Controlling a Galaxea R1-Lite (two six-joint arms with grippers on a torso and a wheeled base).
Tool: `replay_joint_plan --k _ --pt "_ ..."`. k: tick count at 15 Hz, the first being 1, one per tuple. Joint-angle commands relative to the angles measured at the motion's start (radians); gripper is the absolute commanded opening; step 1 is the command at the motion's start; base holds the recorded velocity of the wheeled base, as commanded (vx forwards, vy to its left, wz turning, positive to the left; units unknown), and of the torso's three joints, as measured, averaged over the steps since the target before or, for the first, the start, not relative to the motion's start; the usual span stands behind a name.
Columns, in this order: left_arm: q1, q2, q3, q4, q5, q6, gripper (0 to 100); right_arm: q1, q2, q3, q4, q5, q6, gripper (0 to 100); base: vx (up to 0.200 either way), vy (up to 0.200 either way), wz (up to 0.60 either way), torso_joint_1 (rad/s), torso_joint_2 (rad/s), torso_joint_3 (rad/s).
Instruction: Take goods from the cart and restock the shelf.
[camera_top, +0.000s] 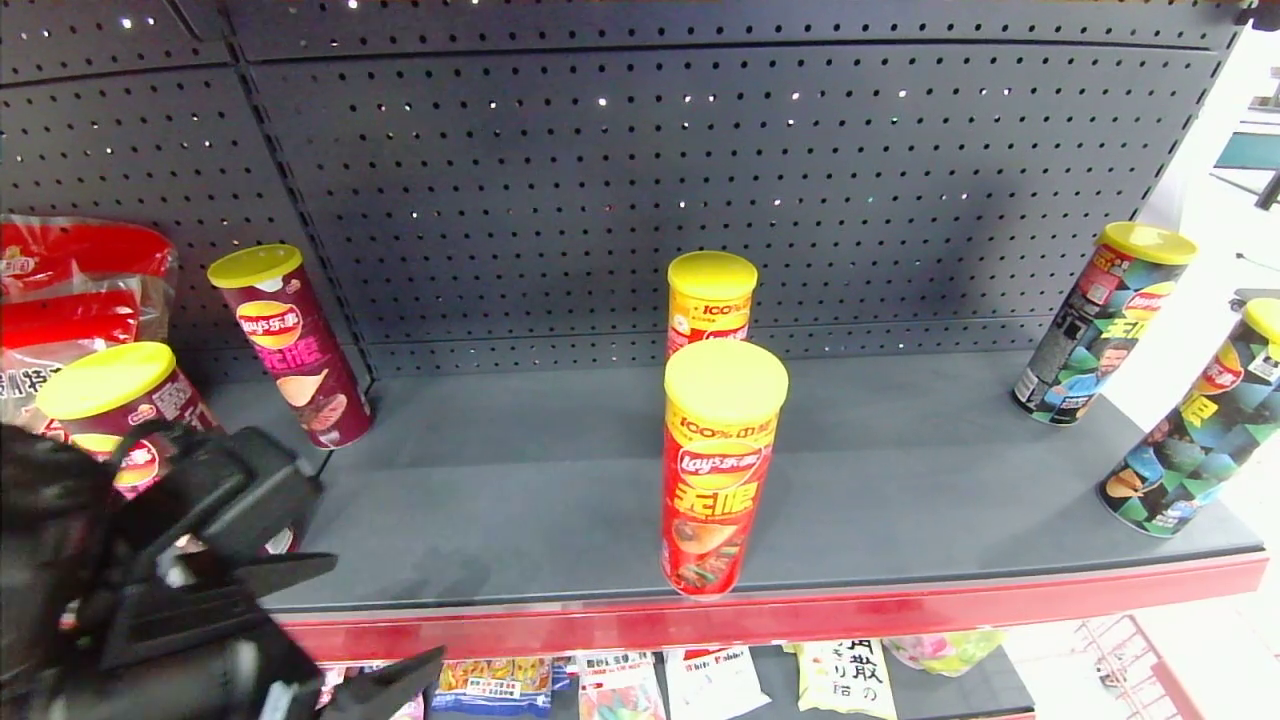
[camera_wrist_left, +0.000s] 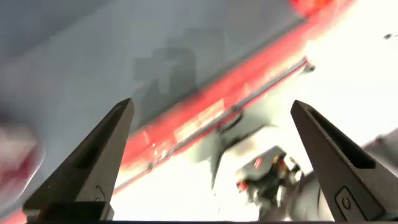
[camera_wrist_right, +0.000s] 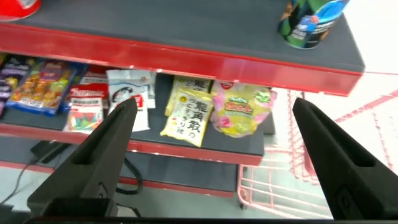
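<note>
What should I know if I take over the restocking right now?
Left gripper: open, empty, near the red front edge of the shelf.
Right gripper: open, empty, facing the snack bags below the shelf.
On the shelf, all upright: two red cans in the middle, two maroon cans at left, two dark patterned cans at right.
Left to do: fetch more goods from the cart; its contents cannot be seen.
</note>
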Motion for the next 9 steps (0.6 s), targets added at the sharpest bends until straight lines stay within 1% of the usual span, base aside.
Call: replay_joint_plan --k 1,2,3,4,5,6,7,8,9 --pt "0.009 -0.467 -0.037 0.4 0.102 0.017 100 -0.035 0.093 -0.043 -0.002 -0.027 -0.001 100 0.0 0.0 0.0 0.0 0.0 0.0" --pt "0.052 -0.562 -0.069 0.546 0.125 0.017 100 -0.058 0.119 -0.064 -0.002 -0.036 -0.002 100 0.0 0.0 0.0 0.0 0.0 0.0" --pt "0.123 -0.622 -0.097 0.661 0.138 0.017 100 -0.078 0.135 -0.08 0.0 -0.043 -0.014 100 0.0 0.0 0.0 0.0 0.0 0.0" --pt "0.278 -0.693 -0.123 0.771 0.139 0.004 100 -0.11 0.136 -0.092 0.003 -0.05 -0.047 100 0.0 0.0 0.0 0.0 0.0 0.0" --pt "0.402 -0.726 -0.126 0.816 0.139 -0.02 100 -0.136 0.138 -0.099 0.004 -0.052 -0.056 100 0.0 0.0 0.0 0.0 0.0 0.0" --pt "0.497 -0.739 -0.123 0.849 0.139 -0.051 100 -0.165 0.15 -0.113 0.007 -0.052 -0.056 100 0.0 0.0 0.0 0.0 0.0 0.0" --pt "0.567 -0.746 -0.112 0.86 0.135 -0.082 100 -0.199 0.164 -0.119 0.007 -0.05 -0.056 100 0.0 0.0 0.0 0.0 0.0 0.0" --pt "0.601 -0.769 -0.103 0.854 0.127 -0.103 100 -0.222 0.17 -0.122 0.007 -0.05 -0.056 100 0.0 0.0 0.0 0.0 0.0 0.0" --pt "0.606 -0.818 -0.081 0.826 0.119 -0.105 100 -0.233 0.172 -0.132 0.009 -0.05 -0.056 100 0.0 0.0 0.0 0.0 0.0 0.0"
